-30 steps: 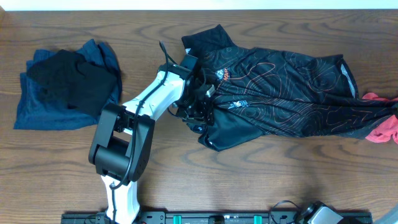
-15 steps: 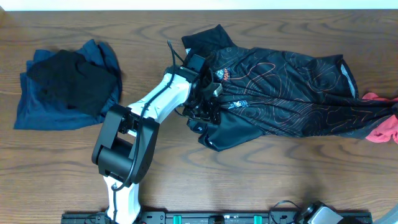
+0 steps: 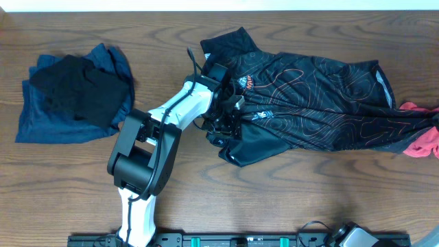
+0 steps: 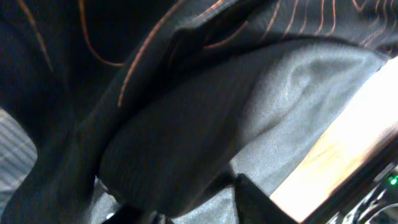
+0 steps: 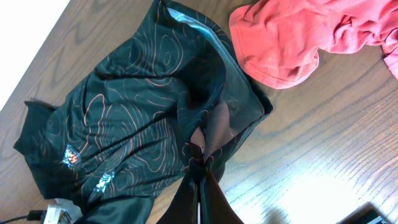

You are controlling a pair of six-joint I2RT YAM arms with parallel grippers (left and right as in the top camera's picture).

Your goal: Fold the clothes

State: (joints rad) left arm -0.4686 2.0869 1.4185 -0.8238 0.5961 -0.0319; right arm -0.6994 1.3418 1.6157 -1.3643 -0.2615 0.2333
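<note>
The clothes at hand are a black shirt point(image 3: 322, 103) with orange contour lines, lying crumpled across the table from the middle to the right edge. My left gripper point(image 3: 225, 127) sits at its lower left part. In the left wrist view the fingers straddle a dark fold of the shirt point(image 4: 155, 124), the left gripper point(image 4: 186, 202) partly apart; whether it pinches does not show. My right gripper point(image 5: 199, 163) is shut on a bunched edge of the shirt point(image 5: 137, 112). The right gripper is outside the overhead view.
A red garment point(image 3: 422, 140) lies at the right edge, partly under the shirt, and shows as the red garment point(image 5: 298, 37) in the right wrist view. A pile of blue and black clothes point(image 3: 68, 96) sits at the far left. Bare wooden table point(image 3: 309, 199) runs along the front.
The left arm's elbow has swung up and to the right, pushing the gripper slightly further into the shirt. Its fingers have drawn closer around the fold. The shirt has hardly moved.
</note>
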